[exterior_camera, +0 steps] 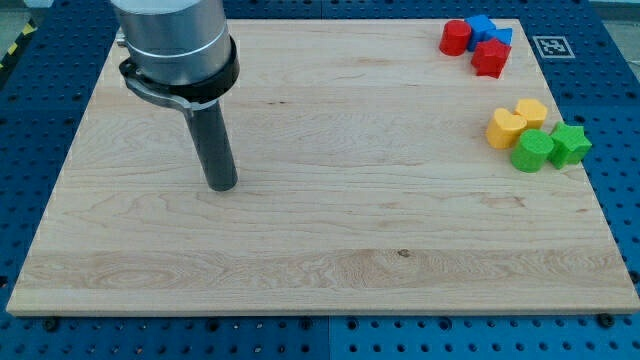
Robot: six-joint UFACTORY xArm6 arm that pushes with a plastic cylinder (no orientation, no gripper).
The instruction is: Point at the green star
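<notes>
The green star lies near the board's right edge, touching a green round block on its left. My tip rests on the board at the view's left, far from the star and from every other block. The dark rod rises from it to the grey arm at the top left.
A yellow heart-shaped block and a yellow hexagon block lie just up-left of the green pair. At the top right corner sit a red cylinder, a blue block, a second blue block and a red star. The wooden board ends just right of the star.
</notes>
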